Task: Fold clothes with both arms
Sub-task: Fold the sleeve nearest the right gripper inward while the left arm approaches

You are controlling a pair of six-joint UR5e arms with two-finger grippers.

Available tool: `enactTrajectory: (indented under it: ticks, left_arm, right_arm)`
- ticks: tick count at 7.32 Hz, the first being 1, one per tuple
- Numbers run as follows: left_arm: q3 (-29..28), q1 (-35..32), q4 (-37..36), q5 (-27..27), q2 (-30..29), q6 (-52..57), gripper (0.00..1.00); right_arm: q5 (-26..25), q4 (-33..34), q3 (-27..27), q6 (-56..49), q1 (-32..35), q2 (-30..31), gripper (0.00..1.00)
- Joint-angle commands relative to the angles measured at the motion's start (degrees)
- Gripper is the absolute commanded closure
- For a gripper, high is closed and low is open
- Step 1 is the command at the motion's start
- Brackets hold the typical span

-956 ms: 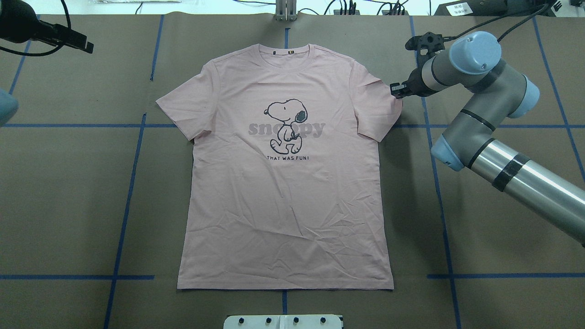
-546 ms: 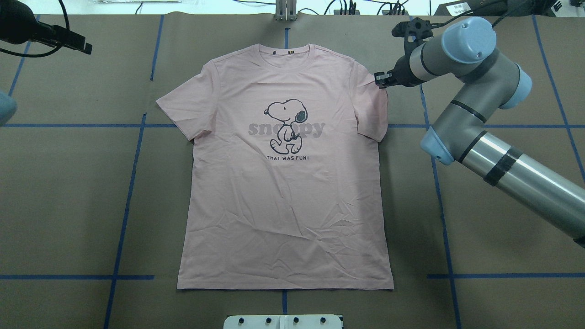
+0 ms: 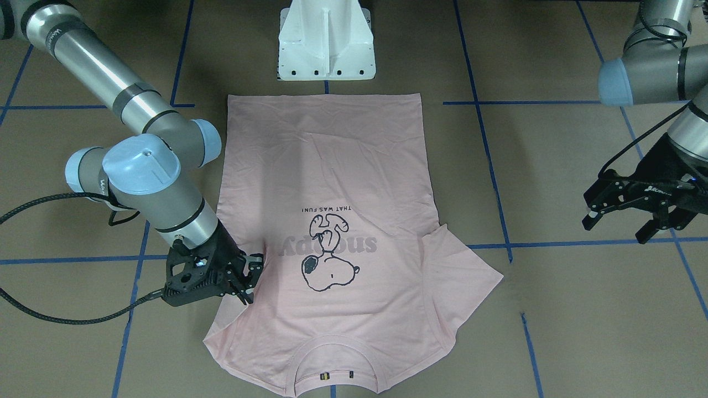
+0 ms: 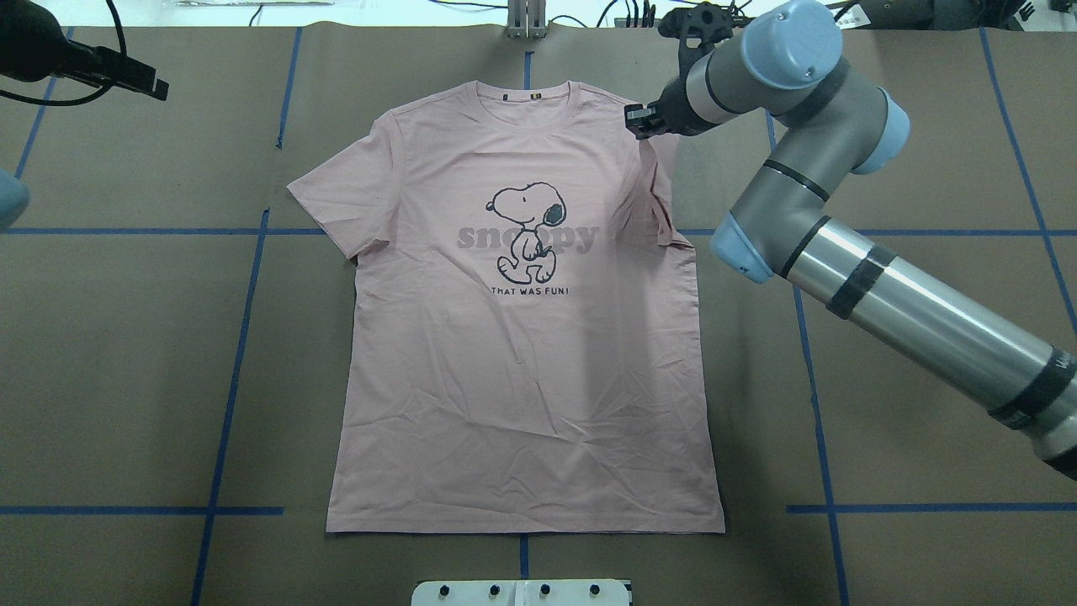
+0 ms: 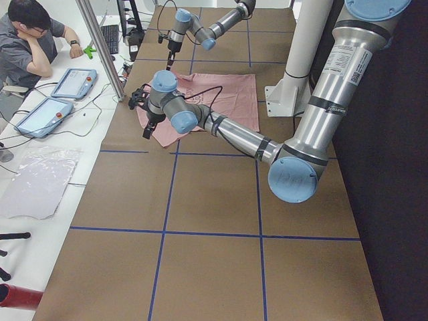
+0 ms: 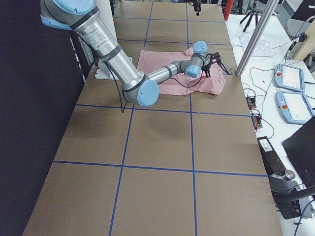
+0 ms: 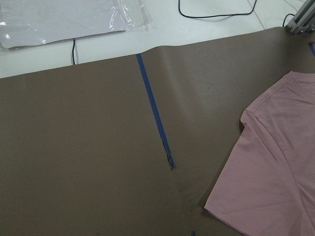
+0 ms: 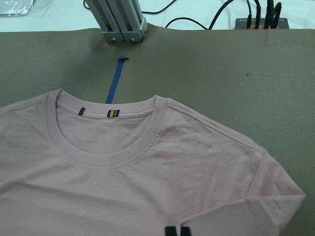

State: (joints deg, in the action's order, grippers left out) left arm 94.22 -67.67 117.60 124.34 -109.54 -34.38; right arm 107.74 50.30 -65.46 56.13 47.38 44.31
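Observation:
The pale pink T-shirt (image 4: 522, 379) lies flat, print up, on the brown table, collar at the far side. My right gripper (image 4: 639, 118) is shut on the shirt's right sleeve and holds it lifted inward over the shoulder, so the sleeve (image 4: 665, 198) is creased along the body. The front-facing view shows the same right gripper (image 3: 253, 276) at the shirt's (image 3: 332, 166) edge. In the right wrist view its fingertips (image 8: 177, 231) pinch pink cloth below the collar (image 8: 113, 147). Off to the far left, well clear of the shirt, my left gripper (image 3: 619, 224) hangs open. The other sleeve (image 7: 275, 162) lies flat.
The white pedestal base (image 3: 326, 44) stands at the shirt's hem side. Blue tape lines (image 4: 240, 337) cross the brown table cover. An aluminium post (image 4: 526, 21) and cables sit past the far edge. A person (image 5: 27, 40) sits at a side table with tablets (image 5: 70, 83).
My right gripper has moved left and toward the far edge, dragging the right sleeve in over the shoulder. The left arm has barely moved.

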Motion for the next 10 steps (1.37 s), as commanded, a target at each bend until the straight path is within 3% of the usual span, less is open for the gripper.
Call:
enactTrajectory:
  ticks: [1, 2, 3, 5, 6, 7, 8, 9, 10]
  left_arm:
    - [0.00, 0.00, 0.00, -0.07, -0.05, -0.07, 0.00]
    - [0.00, 0.08, 0.00, -0.07, -0.23, -0.68, 0.00]
    - [0.00, 0.08, 0.00, -0.07, -0.32, -1.55, 0.00]
    - [0.00, 0.08, 0.00, -0.07, -0.41, -2.52, 0.00]
    - [-0.78, 0.95, -0.09, -0.24, -1.45, -7.49, 0.00]
    - [-0.79, 3.31, -0.18, -3.72, -2.42, -11.37, 0.00]
    - [-0.87, 7.77, -0.18, -9.67, -2.69, -16.11, 0.00]
    - [-1.40, 11.13, 0.00, -14.61, -2.95, -20.33, 0.00]
    - [-3.40, 14.20, 2.70, -20.05, -2.96, -25.07, 0.00]
  right_arm:
    - [-6.38, -0.03, 2.53, 0.12, -2.72, -1.86, 1.00]
    - [-6.75, -0.12, 2.53, 0.12, -2.91, -1.95, 0.39]
    - [-7.45, -0.03, 2.53, 0.12, -3.08, -1.95, 0.00]
    - [-6.94, -0.03, 2.44, 1.60, -3.08, -2.12, 0.00]
    - [-3.63, 0.06, 1.66, 6.66, -3.08, -2.47, 0.00]
    - [3.98, 1.36, -0.27, 12.98, -3.00, -2.04, 0.00]
    - [12.23, 9.55, -4.81, 15.39, -2.56, -1.08, 0.00]
    - [12.58, 20.34, -15.47, 15.33, -2.03, 4.24, 0.00]
    - [10.75, 30.63, -22.71, 15.15, -0.55, 6.90, 0.00]
